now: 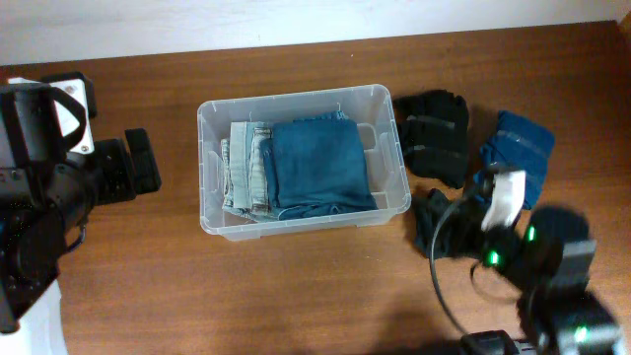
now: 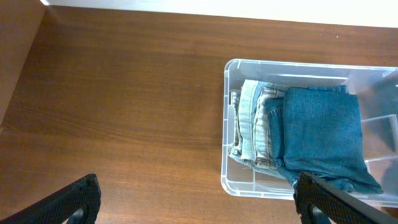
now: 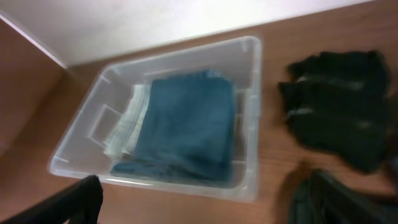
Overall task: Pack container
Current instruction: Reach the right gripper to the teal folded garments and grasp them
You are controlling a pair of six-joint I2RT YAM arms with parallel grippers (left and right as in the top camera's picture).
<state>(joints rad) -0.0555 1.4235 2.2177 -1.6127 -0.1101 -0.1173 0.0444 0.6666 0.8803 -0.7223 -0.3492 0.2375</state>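
I note the container (image 1: 296,96) holds a blue fold (image 1: 320,163) over a pale fold (image 1: 246,168). Black clothes (image 1: 434,133) and blue cloth (image 1: 518,143) remain outside, right. Left gripper (image 2: 197,183), right gripper (image 3: 199,190): jaws wide apart.

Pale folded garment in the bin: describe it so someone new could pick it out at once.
Find the clear plastic container in the middle of the wooden table. The pale garment lies folded inside, toward its left end in the overhead view. It is washed-out grey-green, unlike the deep blue denim partly overlapping it.
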